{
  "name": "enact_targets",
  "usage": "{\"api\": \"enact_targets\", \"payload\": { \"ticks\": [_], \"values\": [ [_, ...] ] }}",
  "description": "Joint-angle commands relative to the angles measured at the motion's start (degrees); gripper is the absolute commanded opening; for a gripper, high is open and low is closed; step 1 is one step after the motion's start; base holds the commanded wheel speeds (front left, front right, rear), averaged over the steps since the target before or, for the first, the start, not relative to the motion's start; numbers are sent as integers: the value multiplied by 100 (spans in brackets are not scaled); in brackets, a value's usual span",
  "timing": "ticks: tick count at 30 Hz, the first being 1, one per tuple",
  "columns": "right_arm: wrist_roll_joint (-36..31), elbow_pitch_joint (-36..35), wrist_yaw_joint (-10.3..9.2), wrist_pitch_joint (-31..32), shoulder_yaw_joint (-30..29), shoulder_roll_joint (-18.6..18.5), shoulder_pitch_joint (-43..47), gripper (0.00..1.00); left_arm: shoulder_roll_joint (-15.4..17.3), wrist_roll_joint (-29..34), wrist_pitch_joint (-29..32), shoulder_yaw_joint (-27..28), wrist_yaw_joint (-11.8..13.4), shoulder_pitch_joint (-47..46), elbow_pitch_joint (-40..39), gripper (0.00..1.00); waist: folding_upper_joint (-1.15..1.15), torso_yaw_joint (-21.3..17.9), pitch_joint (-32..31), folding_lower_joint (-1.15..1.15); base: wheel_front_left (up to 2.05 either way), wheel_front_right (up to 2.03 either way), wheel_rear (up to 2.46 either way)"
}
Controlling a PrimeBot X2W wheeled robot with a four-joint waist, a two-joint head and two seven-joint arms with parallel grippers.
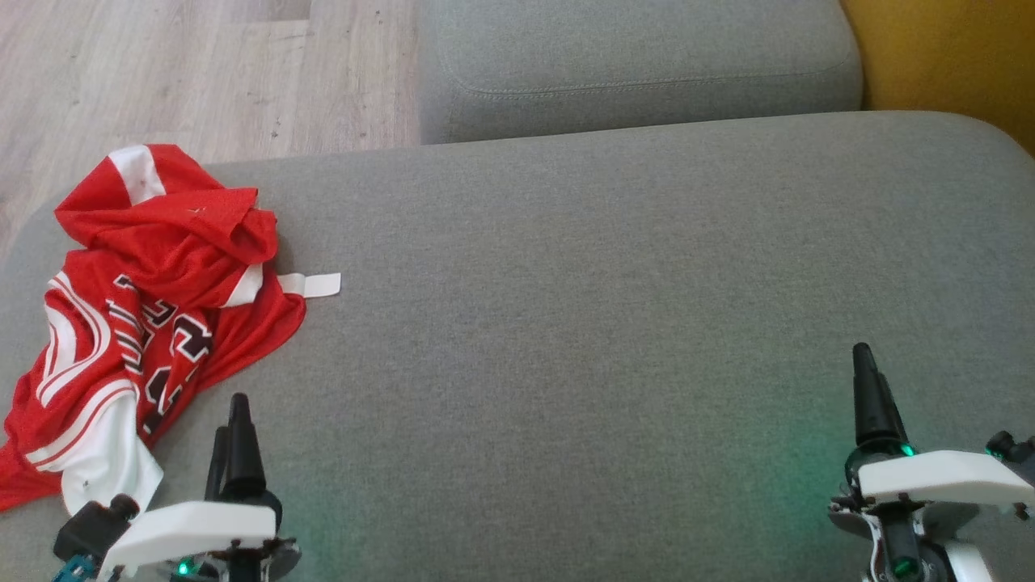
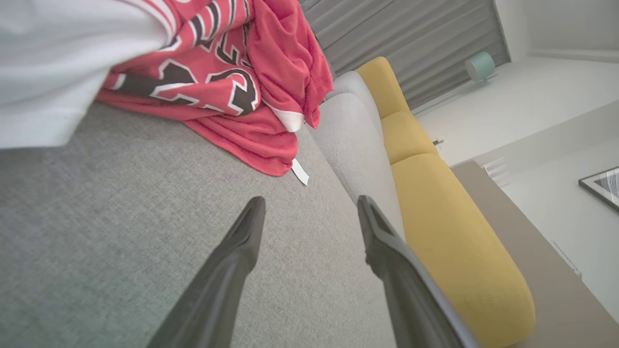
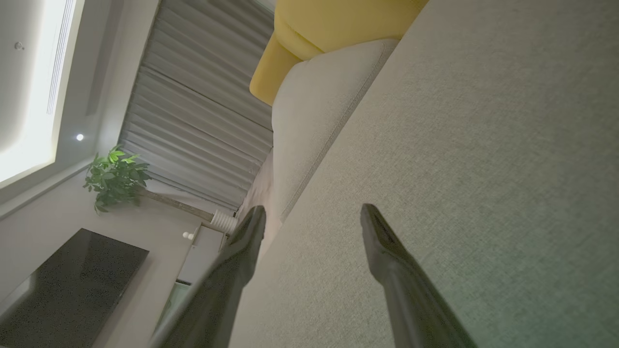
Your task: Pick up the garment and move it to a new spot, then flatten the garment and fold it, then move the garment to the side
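Note:
The garment (image 1: 154,299), a red jersey with white trim and dark numbers, lies crumpled at the left end of the grey sofa seat (image 1: 614,323). A white label sticks out from its right side. My left gripper (image 1: 229,416) is open just right of the jersey's lower edge, nothing between its fingers. The left wrist view has the same garment (image 2: 222,82) ahead and to the left of the open left gripper (image 2: 311,207). At the lower right my right gripper (image 1: 863,360) hovers over bare cushion, far from the jersey. In its own wrist view the right gripper (image 3: 313,215) stands open and empty.
A second grey cushion (image 1: 639,65) sits behind the seat, with a yellow cushion (image 1: 946,56) at the far right. Wooden floor (image 1: 186,73) lies beyond the seat's left and back edge. A plant (image 3: 113,176) and dark panel (image 3: 67,280) stand in the room beyond.

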Motion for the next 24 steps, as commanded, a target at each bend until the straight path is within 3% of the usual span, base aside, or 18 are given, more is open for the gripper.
{"api": "enact_targets", "payload": {
  "ticks": [1,24],
  "values": [
    [-224,-181,-1,-84,72,-39,-221,100,140,199,-62,30,1,-236,-224,100,0,2,-1,0,0,0,0],
    [-2083,-205,-2,-473,368,-46,-297,100,498,1887,-449,-415,-18,-312,63,100,0,9,-36,0,0,0,0]
  ]
}}
